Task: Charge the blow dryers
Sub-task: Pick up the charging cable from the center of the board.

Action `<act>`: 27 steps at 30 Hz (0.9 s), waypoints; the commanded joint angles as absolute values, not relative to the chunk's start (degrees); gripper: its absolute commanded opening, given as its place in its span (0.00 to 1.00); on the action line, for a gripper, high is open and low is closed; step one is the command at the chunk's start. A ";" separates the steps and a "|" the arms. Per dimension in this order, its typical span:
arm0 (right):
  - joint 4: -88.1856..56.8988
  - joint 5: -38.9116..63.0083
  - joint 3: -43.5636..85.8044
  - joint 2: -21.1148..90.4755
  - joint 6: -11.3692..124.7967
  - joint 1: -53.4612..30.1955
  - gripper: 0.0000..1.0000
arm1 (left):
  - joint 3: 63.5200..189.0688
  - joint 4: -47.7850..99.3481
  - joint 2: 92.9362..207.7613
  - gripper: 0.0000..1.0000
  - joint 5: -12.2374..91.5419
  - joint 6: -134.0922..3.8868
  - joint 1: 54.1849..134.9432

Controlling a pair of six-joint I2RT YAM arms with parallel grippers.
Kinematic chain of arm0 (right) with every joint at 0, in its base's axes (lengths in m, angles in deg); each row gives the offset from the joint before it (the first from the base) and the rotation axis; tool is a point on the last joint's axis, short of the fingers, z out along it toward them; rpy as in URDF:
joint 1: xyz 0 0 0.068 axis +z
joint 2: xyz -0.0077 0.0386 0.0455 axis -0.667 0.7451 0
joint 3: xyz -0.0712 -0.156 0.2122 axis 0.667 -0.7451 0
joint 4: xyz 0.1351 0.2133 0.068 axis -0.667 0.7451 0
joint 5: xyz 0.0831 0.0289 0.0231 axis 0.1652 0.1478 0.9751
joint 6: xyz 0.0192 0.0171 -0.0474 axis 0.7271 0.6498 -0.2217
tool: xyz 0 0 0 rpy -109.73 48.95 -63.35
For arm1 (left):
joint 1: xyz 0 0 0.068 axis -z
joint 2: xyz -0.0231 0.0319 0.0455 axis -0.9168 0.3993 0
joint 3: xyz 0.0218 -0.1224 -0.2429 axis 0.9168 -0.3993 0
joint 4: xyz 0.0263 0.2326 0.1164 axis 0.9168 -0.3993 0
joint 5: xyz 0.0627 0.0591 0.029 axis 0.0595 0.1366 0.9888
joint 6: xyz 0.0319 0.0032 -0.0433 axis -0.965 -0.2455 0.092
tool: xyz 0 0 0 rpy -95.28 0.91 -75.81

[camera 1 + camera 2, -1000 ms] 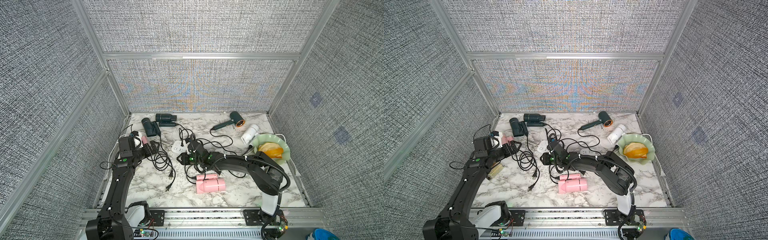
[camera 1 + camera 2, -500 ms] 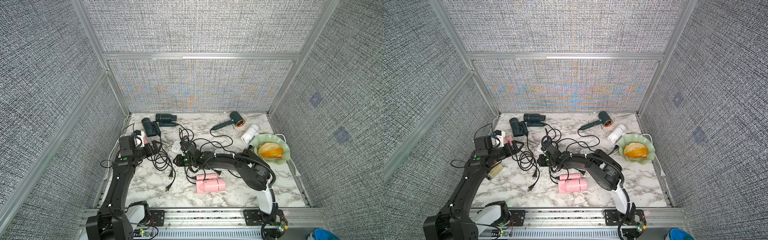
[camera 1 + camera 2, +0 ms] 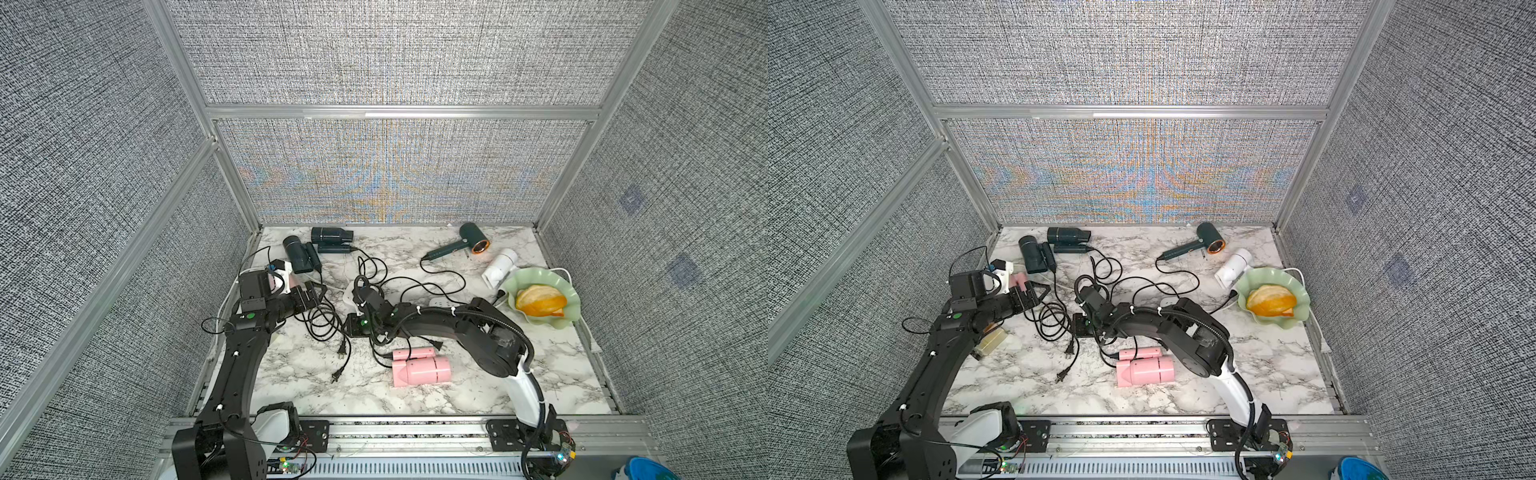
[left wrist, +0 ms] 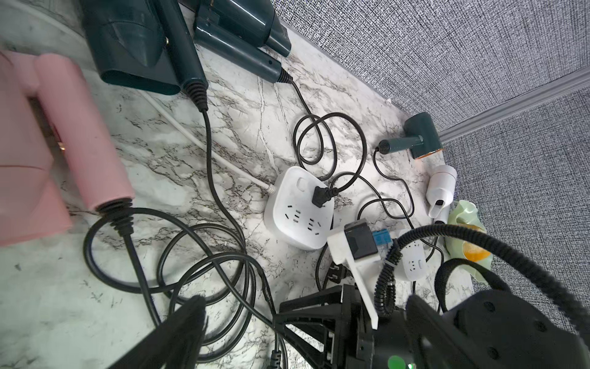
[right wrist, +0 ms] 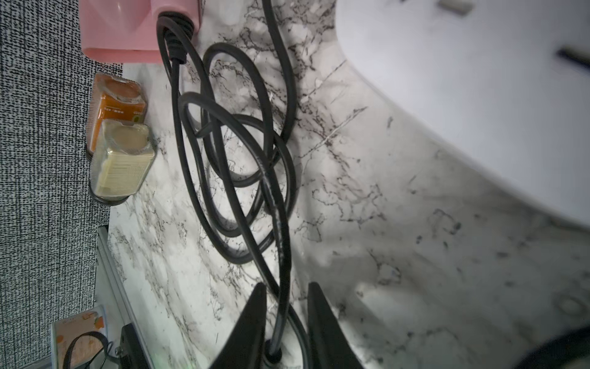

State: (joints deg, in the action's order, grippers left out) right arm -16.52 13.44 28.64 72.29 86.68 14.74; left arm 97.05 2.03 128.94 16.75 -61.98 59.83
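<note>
Both top views show a pink blow dryer (image 3: 419, 368) lying near the front. Two dark teal ones (image 3: 299, 253) (image 3: 330, 237) lie at the back left, a green copper-ringed one (image 3: 469, 243) and a white one (image 3: 500, 268) at the back right. A second pink dryer (image 4: 79, 127) lies under my left wrist. My right gripper (image 3: 361, 291) (image 5: 285, 306) is shut on a black cord (image 5: 281, 255) at its plug end, beside the white power strip (image 4: 300, 207). My left gripper (image 3: 309, 295) (image 4: 303, 322) is open over the tangled cords, holding nothing.
A second white power strip (image 4: 413, 258) lies behind the right arm. A green bowl (image 3: 536, 272) of orange slices stands at the right edge. Two small boxes (image 5: 118, 102) (image 5: 121, 159) lie by the left wall. Loose plugs (image 3: 340, 353) lie mid-table.
My right gripper has moved left toward the square power strip, and its jaws have narrowed on the cord. The left arm has barely shifted.
</note>
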 commanded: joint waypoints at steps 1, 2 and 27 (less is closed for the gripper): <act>-15.66 14.00 29.31 73.01 86.90 14.79 0.25 | 97.07 2.53 128.78 0.98 15.93 -63.14 59.72; -15.67 13.98 29.51 73.19 86.98 14.78 0.25 | 97.08 2.61 128.79 0.98 15.85 -63.14 59.75; -8.64 2.14 25.33 58.28 77.11 13.79 0.08 | 96.53 5.04 126.01 0.96 12.86 -63.47 59.78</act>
